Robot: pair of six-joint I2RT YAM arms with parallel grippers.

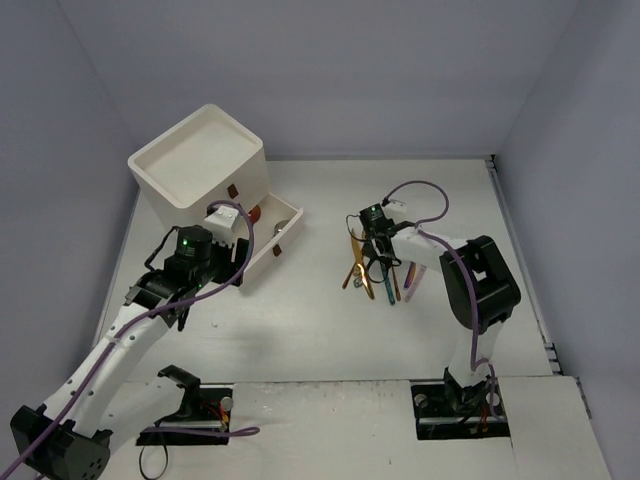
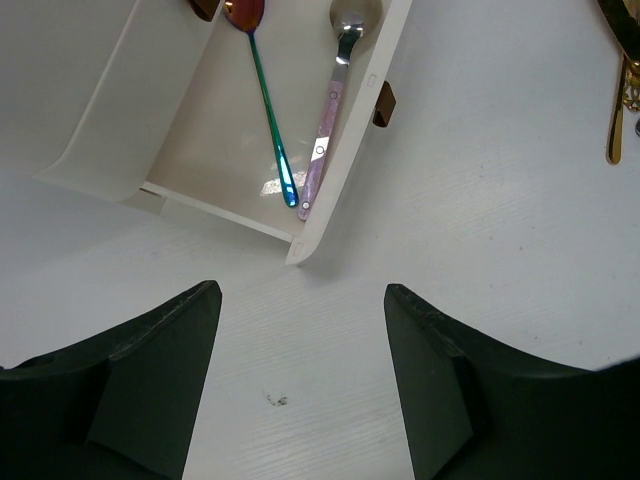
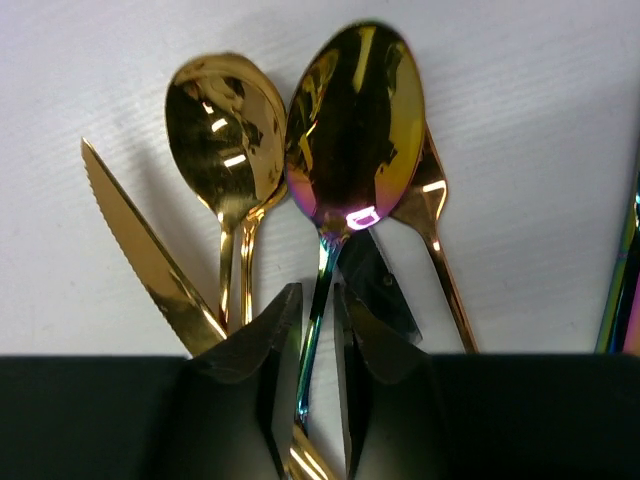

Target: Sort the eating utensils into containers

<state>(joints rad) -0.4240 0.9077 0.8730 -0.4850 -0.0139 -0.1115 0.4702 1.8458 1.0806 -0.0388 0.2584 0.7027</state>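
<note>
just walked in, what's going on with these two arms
Utensils are being sorted into a white plastic drawer cabinet. The right gripper sits over a pile of shiny metal utensils, its jaws narrow on either side of the iridescent rainbow spoon handle; a firm grip can't be confirmed. The left gripper hovers open over the table beside the pulled-out white drawer, which already holds a teal-handled spoon and a pink-handled silver spoon.
</note>
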